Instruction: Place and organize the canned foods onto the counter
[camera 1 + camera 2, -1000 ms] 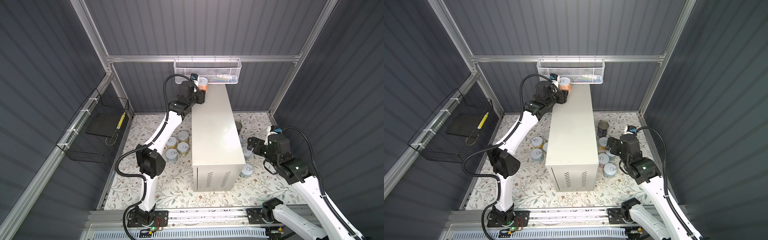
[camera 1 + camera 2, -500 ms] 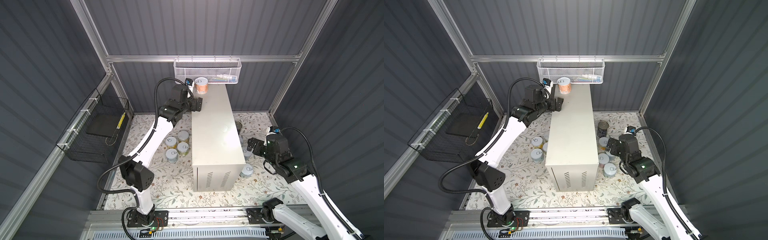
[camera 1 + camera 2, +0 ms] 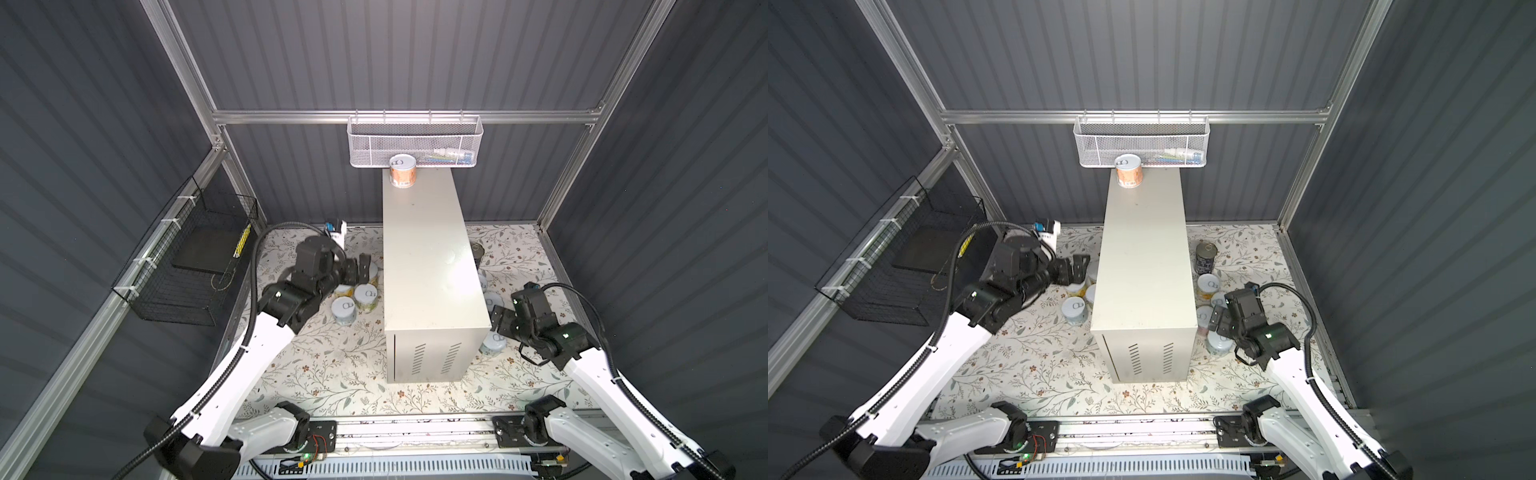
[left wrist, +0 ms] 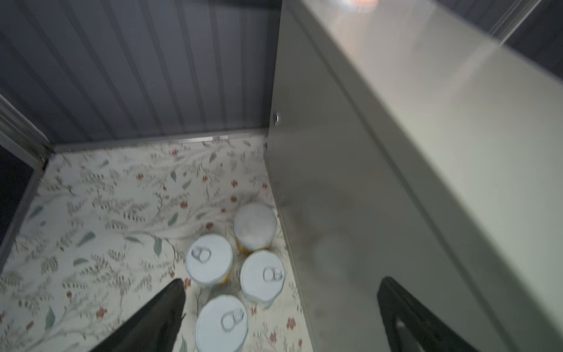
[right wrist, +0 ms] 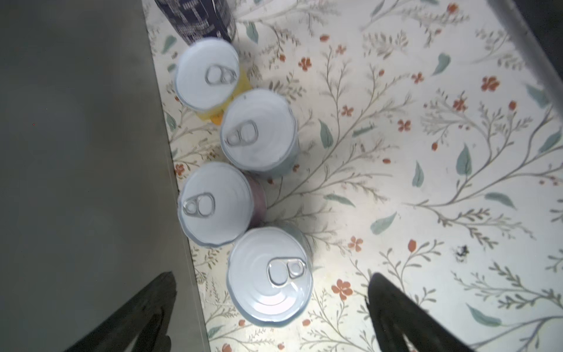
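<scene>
Jaws wide and empty, the left gripper hovers over a four-can cluster beside the counter; the right gripper hovers over a pull-tab can. One orange can stands at the counter's far-left corner. Next pickup, I judge: descend, straddle, close.

Counter top: bare along nearly its whole length. I see one obstacle, the orange can at the far left corner, close below the mesh basket that hangs at that end.
Left side: the left cans, four, crowd against the counter wall. The mat outward of them is open.
Right side: the right cans, four, sit tight along the wall, with the dark can at the far end. Outward, I note open mat.
</scene>
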Motion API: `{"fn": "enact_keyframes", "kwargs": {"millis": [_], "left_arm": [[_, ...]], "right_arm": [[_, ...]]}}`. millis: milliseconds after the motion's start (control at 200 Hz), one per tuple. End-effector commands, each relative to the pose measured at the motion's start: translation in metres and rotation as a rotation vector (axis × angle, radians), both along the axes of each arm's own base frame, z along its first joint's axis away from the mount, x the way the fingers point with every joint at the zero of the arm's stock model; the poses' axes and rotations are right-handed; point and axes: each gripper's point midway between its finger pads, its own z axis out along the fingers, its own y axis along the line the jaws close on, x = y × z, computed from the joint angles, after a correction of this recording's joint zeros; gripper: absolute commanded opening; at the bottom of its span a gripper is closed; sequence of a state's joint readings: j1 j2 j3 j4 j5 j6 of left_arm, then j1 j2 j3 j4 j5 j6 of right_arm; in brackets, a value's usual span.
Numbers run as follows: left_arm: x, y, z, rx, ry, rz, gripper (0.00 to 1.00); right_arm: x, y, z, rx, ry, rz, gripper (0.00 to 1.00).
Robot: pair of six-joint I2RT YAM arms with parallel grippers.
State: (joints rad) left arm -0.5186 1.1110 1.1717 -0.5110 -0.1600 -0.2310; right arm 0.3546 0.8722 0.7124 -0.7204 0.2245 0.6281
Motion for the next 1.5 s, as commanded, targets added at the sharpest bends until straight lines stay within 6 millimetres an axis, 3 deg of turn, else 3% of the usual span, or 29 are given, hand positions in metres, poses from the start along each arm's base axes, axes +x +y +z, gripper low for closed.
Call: {"fn": "enact_keyframes", "kwargs": {"millis": [0, 120, 290, 525, 830, 976, 1066, 1336, 1496], "left_arm": [[-0.023, 0.01, -0.037, 0.016, 0.094, 0.015, 0.99], [-0.032, 0.019, -0.055, 0.042, 0.117, 0.027, 0.99], [-0.033, -0.009, -0.071, -0.115, 0.117, -0.059, 1.0], [-0.037, -0.027, -0.103, -0.195, 0.2, -0.109, 0.99], [-0.036, -0.027, -0.116, -0.173, 0.211, -0.11, 1.0], [-0.034, -0.03, -0.125, -0.171, 0.229, -0.117, 0.99], [-0.034, -0.034, -0.133, -0.173, 0.251, -0.127, 0.99], [-0.032, -0.036, -0.149, -0.158, 0.277, -0.131, 0.99], [-0.029, -0.034, -0.157, -0.123, 0.286, -0.126, 0.99]], "right_arm": [[-0.017, 0.005, -0.019, 0.044, 0.07, -0.005, 0.99], [-0.024, 0.003, -0.033, 0.015, 0.111, -0.006, 0.99], [-0.02, 0.008, -0.041, -0.008, 0.116, 0.012, 0.99], [-0.014, 0.019, -0.058, 0.006, 0.122, 0.044, 0.99], [-0.009, 0.021, -0.08, -0.03, 0.18, 0.056, 0.99], [-0.008, 0.018, -0.094, -0.066, 0.227, 0.038, 0.88], [-0.007, 0.015, -0.099, -0.088, 0.246, 0.021, 0.87], [-0.005, 0.017, -0.107, -0.112, 0.3, 0.03, 0.87], [-0.004, 0.017, -0.108, -0.115, 0.309, 0.031, 0.82]]}}
